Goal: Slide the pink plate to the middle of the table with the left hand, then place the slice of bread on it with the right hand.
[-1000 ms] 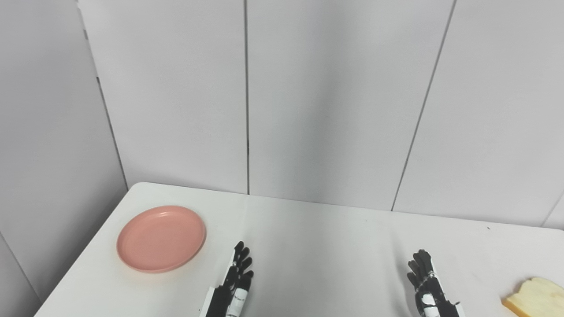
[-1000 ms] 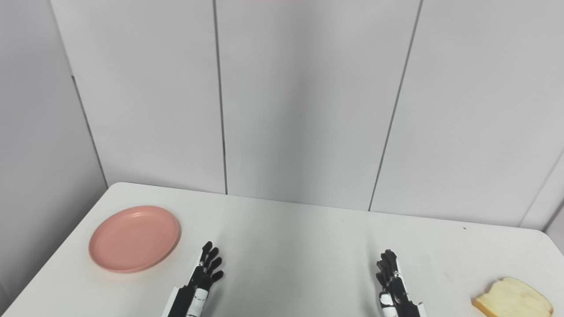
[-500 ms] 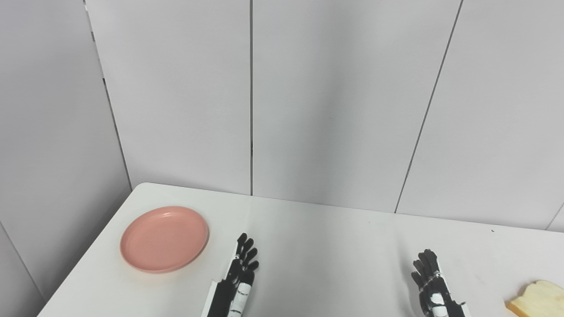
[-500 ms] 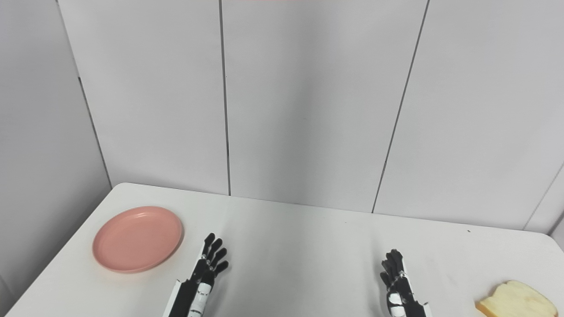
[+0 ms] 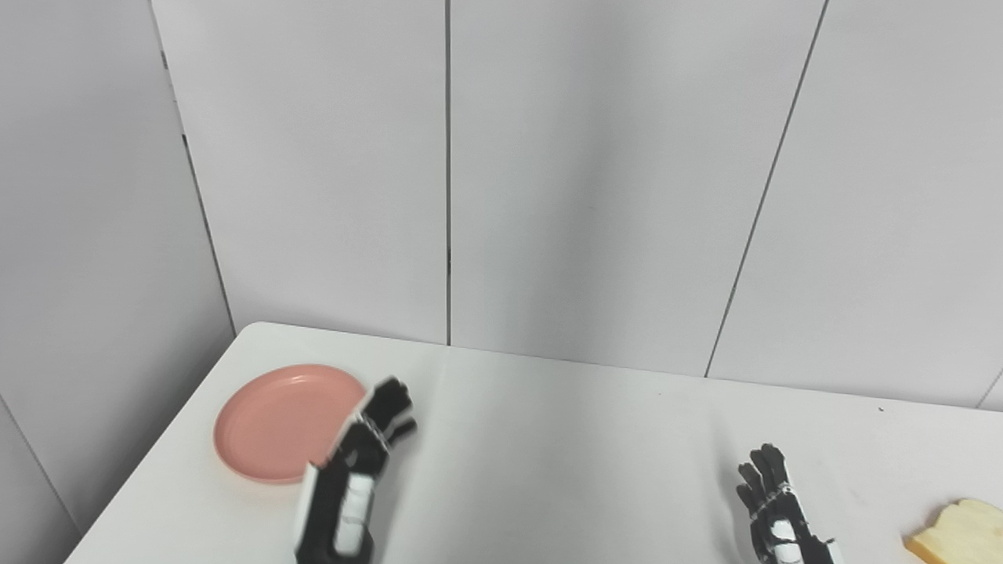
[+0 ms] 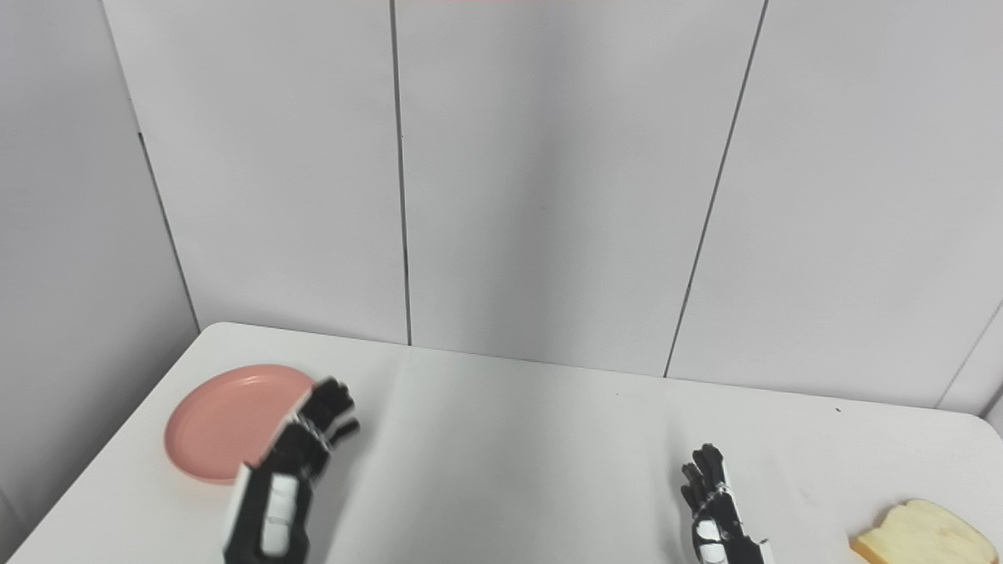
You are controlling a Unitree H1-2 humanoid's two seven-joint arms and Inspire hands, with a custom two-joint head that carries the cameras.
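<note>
The pink plate (image 5: 270, 419) lies on the white table (image 5: 548, 439) near its left edge. My left hand (image 5: 356, 470) is raised and blurred, open, and overlaps the plate's right rim in both views; whether it touches the plate I cannot tell. The slice of bread (image 6: 917, 536) lies flat at the table's near right corner. My right hand (image 6: 717, 517) is open with its fingers pointing away, at the bottom edge, well left of the bread and holding nothing.
White wall panels (image 5: 595, 180) rise right behind the table's far edge. The table's left edge (image 5: 153, 462) runs close past the plate. A bare stretch of tabletop lies between the two hands.
My left hand has lifted and swung left and forward, from beside the plate to over its right rim. The right hand, plate and bread have stayed put.
</note>
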